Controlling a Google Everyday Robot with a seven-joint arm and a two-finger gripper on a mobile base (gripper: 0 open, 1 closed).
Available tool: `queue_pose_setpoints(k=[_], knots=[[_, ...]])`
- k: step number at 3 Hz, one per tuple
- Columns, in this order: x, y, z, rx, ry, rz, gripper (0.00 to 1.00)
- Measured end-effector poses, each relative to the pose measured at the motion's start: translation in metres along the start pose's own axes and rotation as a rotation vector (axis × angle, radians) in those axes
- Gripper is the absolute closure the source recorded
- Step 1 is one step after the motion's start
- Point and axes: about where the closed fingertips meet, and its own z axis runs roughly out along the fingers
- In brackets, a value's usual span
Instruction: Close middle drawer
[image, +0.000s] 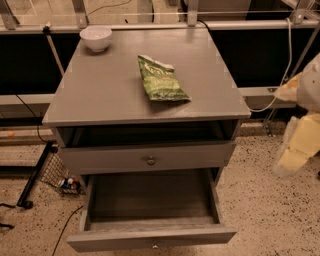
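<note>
The middle drawer (150, 200) is pulled far out at the bottom of the grey cabinet, showing its bare grey box interior. Its low front panel (152, 239) has a tiny knob (155, 245) at the centre. Above it is a taller drawer front with a larger round knob (150, 160), with a dark gap over it. My gripper (295, 150) is the pale, blurred shape at the right edge of the view, to the right of the cabinet and apart from it, at about the height of the upper drawer front.
On the cabinet top (100, 95) lie a green snack bag (161, 80) and a white bowl (96, 38) at the back left. A wire basket (57, 172) and black cables lie on the speckled floor at the left. A rail and dark panels run behind.
</note>
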Motion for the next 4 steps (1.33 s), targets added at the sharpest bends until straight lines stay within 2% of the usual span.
queue_pose_setpoints(k=[1, 2, 3, 4], knots=[[0.020, 0.038, 0.055, -0.077, 0.030, 0.131, 0.00], [0.033, 0.069, 0.106, -0.141, 0.085, 0.206, 0.00], [0.032, 0.068, 0.105, -0.138, 0.083, 0.204, 0.00], [0.045, 0.069, 0.124, -0.125, 0.125, 0.265, 0.00]])
